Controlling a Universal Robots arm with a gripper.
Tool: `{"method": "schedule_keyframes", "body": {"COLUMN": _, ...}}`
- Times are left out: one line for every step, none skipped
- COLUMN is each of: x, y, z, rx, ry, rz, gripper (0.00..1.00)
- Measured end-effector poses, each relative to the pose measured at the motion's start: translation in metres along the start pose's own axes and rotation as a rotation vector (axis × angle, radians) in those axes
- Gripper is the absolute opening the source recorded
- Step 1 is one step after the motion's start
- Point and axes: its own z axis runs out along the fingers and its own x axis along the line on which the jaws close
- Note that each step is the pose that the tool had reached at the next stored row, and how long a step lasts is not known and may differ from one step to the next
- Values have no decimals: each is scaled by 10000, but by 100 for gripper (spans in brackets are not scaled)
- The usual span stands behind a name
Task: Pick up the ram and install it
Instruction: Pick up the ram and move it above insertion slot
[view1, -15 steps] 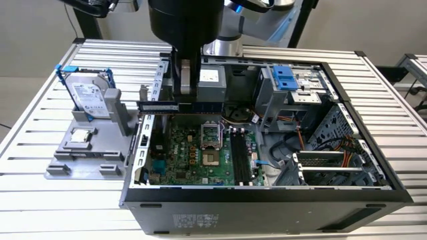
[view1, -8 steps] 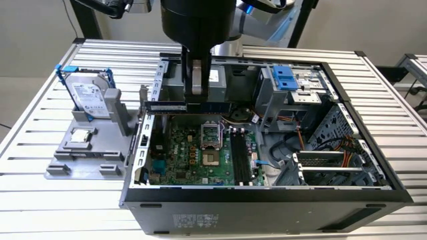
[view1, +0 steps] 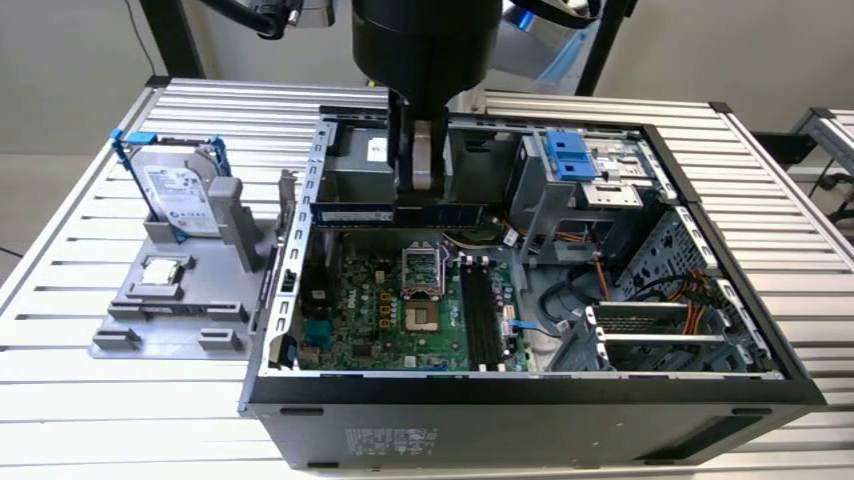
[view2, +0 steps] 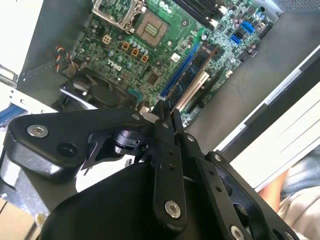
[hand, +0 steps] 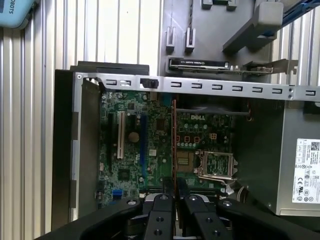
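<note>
Blue-green and flat, with dark chips, the ram (view1: 350, 214) is pinched between the pressed-together fingers of the gripper (view1: 424, 196). It is held level in the upper middle of the exterior view, above the inside of the open computer case (view1: 534, 395). Its middle part is hidden behind the black fingertips, and the black arm is cut off by the upper edge of the frame. In the first wrist view the ram (hand: 173, 145) is seen only edge-on, as one thin line over the green motherboard (hand: 130, 150), so its label cannot be made out.

The long black memory slots (view1: 481, 310) lie lower in the case, apart from the stick, beside the square silver socket (view1: 420, 270). One end of the ram comes close to the perforated metal rim (view1: 318, 180) of the case; more open room is left at the other end.

At the exterior view's left, a boxy hard drive (view1: 180, 190) is set upright in a grey plastic holder (view1: 167, 310), on the ribbed metal table (view1: 67, 400).
</note>
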Motion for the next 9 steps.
{"method": "schedule_keyframes", "body": {"x": 1, "y": -17, "z": 0, "rx": 0, "ry": 0, "rz": 0, "gripper": 0}}
{"method": "schedule_keyframes", "body": {"x": 1, "y": -34, "z": -1, "rx": 0, "ry": 0, "rz": -2, "gripper": 0}}
{"method": "schedule_keyframes", "body": {"x": 2, "y": -49, "z": -1, "rx": 0, "ry": 0, "rz": -1, "gripper": 0}}
{"method": "schedule_keyframes", "body": {"x": 2, "y": -62, "z": -1, "rx": 0, "ry": 0, "rz": -2, "gripper": 0}}
{"method": "schedule_keyframes", "body": {"x": 2, "y": -77, "z": -1, "rx": 0, "ry": 0, "rz": -3, "gripper": 0}}
{"method": "schedule_keyframes", "body": {"x": 2, "y": -90, "z": -1, "rx": 0, "ry": -1, "rz": -3, "gripper": 0}}
{"method": "schedule_keyframes", "body": {"x": 3, "y": -103, "z": -2, "rx": 0, "ry": -1, "rz": -3, "gripper": 0}}
{"method": "schedule_keyframes", "body": {"x": 3, "y": -115, "z": -2, "rx": 0, "ry": 0, "rz": -3, "gripper": 0}}
{"method": "schedule_keyframes", "body": {"x": 4, "y": -129, "z": -3, "rx": 0, "ry": 0, "rz": -4, "gripper": 0}}
